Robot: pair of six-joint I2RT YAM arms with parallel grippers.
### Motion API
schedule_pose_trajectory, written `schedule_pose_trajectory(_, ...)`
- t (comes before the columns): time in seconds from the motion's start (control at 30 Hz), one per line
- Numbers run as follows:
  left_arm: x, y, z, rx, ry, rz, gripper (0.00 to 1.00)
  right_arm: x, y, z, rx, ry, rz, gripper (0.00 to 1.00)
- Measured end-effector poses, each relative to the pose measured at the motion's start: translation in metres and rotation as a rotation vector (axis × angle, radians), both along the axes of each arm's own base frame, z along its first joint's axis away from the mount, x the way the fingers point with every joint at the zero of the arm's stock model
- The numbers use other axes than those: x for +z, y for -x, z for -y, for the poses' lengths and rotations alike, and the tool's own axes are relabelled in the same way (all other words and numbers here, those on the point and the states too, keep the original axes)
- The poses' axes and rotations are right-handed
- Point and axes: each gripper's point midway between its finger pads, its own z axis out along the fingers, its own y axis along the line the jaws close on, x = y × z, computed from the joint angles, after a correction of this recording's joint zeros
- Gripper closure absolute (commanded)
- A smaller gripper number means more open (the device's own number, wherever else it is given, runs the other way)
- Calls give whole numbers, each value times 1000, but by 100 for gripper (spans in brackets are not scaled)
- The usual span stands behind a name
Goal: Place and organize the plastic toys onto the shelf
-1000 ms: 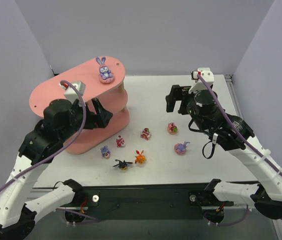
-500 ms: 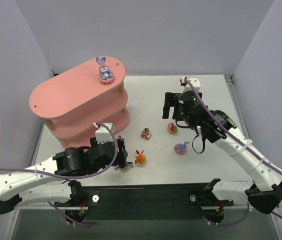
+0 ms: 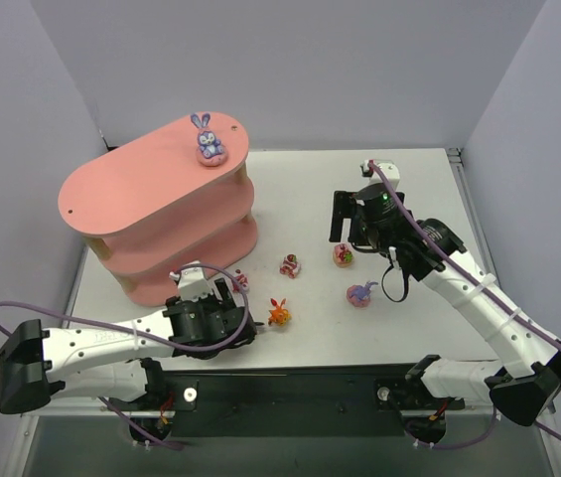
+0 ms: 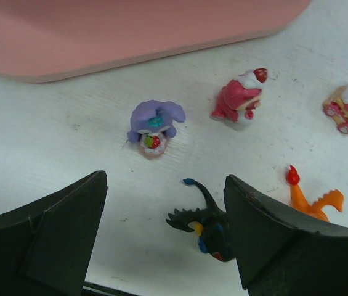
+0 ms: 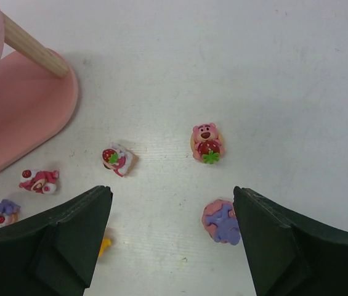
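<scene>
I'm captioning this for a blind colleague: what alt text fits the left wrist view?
The open left end effector hangs over a white table, a black-and-yellow spiky toy between its dark fingers. Nearby lie a purple bunny, a pink-red toy and an orange toy, with the base of the pink shelf along the top edge.

Robotics lab: plain grey walls [image 3: 300, 60] box in a white tabletop [image 3: 300, 189] on 3 sides, 2 cabled robot arms [image 3: 484, 303] bolted at its near edge.
</scene>
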Motion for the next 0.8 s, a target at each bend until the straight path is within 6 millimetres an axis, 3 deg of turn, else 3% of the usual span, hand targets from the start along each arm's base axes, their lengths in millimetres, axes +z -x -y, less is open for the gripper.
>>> schedule_pose_trajectory(0.13, -18, -4, -14, 77, -17, -13, 23, -1, -1, 3, -5, 4, -7, 17)
schedule_pose_trajectory(0.3, -37, -13, -30, 131, -14, -22, 24, -3, -1, 6, -8, 8, -13, 18)
schedule_pose_trajectory(0.8, -70, -38, -24, 71, 36, -37, 33, -8, -2, 17, -9, 48, -34, 18)
